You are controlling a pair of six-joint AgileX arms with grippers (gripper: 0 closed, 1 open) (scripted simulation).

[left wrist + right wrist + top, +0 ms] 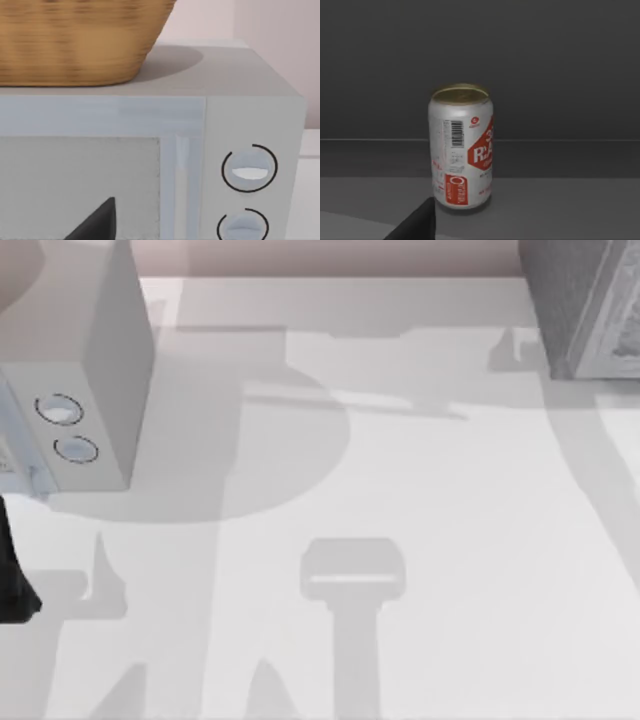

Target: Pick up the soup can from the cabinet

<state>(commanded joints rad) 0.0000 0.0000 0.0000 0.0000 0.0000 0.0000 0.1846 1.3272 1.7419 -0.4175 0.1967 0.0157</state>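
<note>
Soup can (461,147) stands upright inside the dark cabinet (545,60) — my right gripper's fingertip (417,225) near it; jaw state undeterminable.

Metal soup can (461,150) — woven wicker basket (75,40)
</note>
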